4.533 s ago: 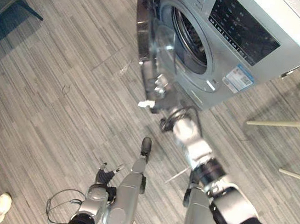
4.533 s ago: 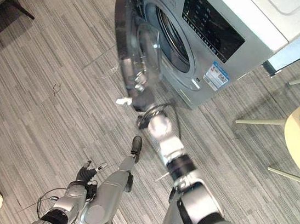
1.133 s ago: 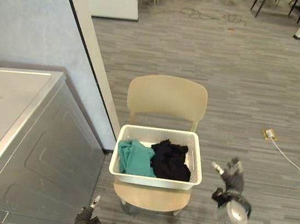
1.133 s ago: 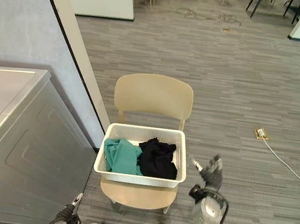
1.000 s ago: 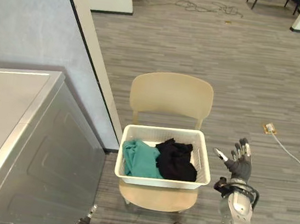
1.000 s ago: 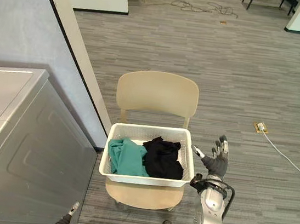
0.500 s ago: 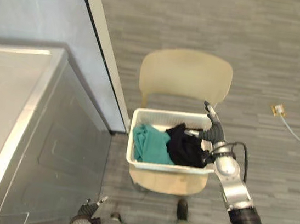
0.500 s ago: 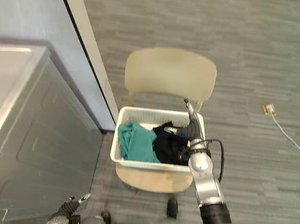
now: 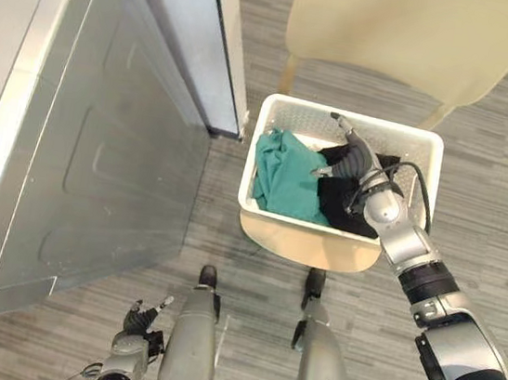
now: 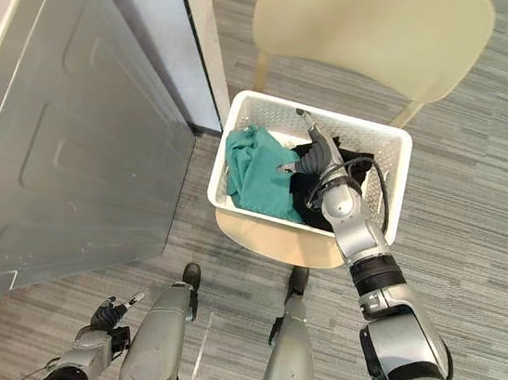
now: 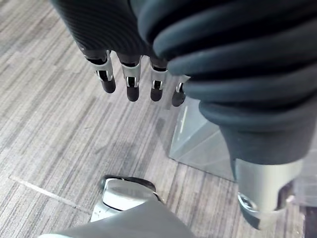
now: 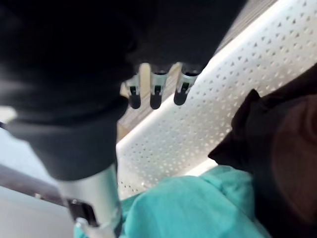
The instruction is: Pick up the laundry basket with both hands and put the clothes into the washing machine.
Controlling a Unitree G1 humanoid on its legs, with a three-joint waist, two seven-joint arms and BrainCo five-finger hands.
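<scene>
The step in hand looked to be the right hand's grasp of a garment in the laundry basket (image 9: 402, 135), and it was only half set up. The white perforated basket sat on the seat of a beige chair (image 9: 406, 32), just beside the silver side panel of the washing machine (image 9: 102, 133). In the basket lay a teal garment (image 9: 285, 171) on the side towards the machine and a black garment (image 9: 341, 206) on the side away from it.

The right hand (image 9: 354, 158) reached in over the basket's near rim and hung above the clothes, about where the two garments met. Its fingers (image 12: 154, 91) were straight and gripped nothing; past them showed the basket's far wall. The left hand (image 9: 139, 315) hung low over the floor, well apart from the basket on the machine's side, its fingers (image 11: 131, 82) also relaxed and empty.

To do the lift well, the right hand would likely need to go down from over the clothes to the cloth below it. The left hand could stay clear of the basket. The right fingers should close on the cloth before any lift, and the grip should be kept firm so the garment does not slide out.
</scene>
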